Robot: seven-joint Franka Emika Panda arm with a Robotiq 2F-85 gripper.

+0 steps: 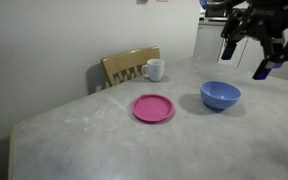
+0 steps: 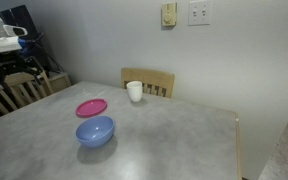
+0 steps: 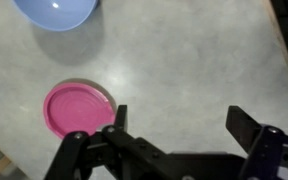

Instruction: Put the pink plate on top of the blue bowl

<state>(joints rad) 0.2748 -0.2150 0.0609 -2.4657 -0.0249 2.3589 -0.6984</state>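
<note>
The pink plate [image 1: 153, 107] lies flat on the grey table, also seen in an exterior view [image 2: 91, 107] and at the lower left of the wrist view [image 3: 78, 108]. The blue bowl [image 1: 220, 95] stands upright beside it, apart from it, also in an exterior view [image 2: 95, 131] and at the top left of the wrist view [image 3: 56, 12]. My gripper [image 1: 250, 55] hangs high above the table, past the bowl. In the wrist view the gripper [image 3: 181, 118] is open and empty over bare table, to the right of the plate.
A white mug [image 1: 154, 69] with a handle stands near the table's far edge, in front of a wooden chair back [image 1: 130, 65]. The mug also shows in an exterior view [image 2: 134, 91]. More chairs [image 2: 19, 86] stand beyond the table. The table edge [image 3: 281, 40] runs at the wrist view's right.
</note>
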